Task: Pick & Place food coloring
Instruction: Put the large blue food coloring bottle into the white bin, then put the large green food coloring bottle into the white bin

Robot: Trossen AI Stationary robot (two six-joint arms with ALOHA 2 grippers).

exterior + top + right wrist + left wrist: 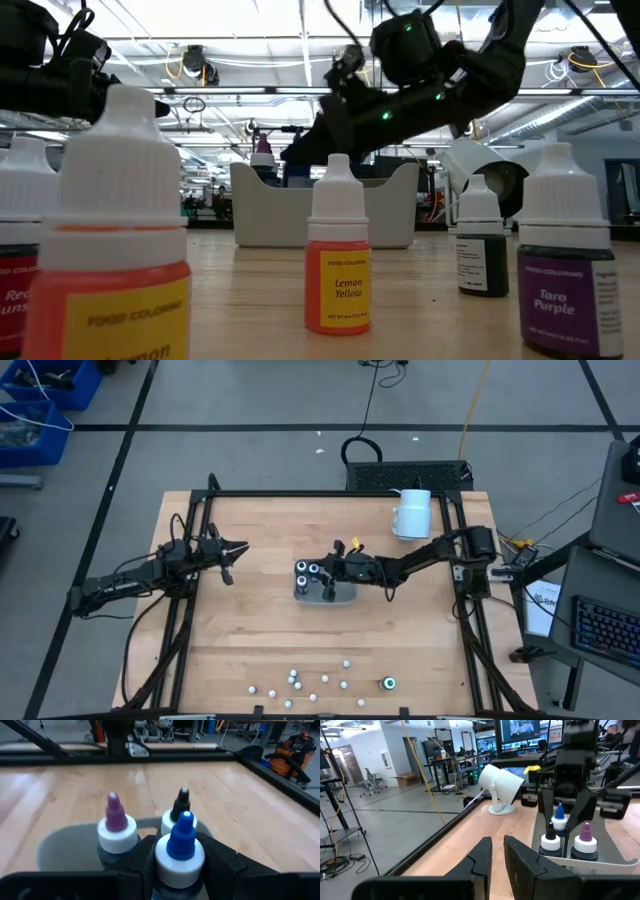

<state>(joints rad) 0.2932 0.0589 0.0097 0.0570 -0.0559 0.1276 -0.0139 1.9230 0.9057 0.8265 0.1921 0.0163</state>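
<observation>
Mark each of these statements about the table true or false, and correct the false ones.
1. The right end effector grips a blue-tipped bottle over the grey tray. True.
2. The tray is empty. False: a purple-tipped bottle and a black-tipped bottle stand in it.
3. The left end effector holds a bottle. False: it holds nothing and waits left of the tray.
4. The Lemon Yellow bottle stands upright on the table. True.
5. The white cylinder sits inside the tray. False: it stands apart, toward the far right corner.
</observation>
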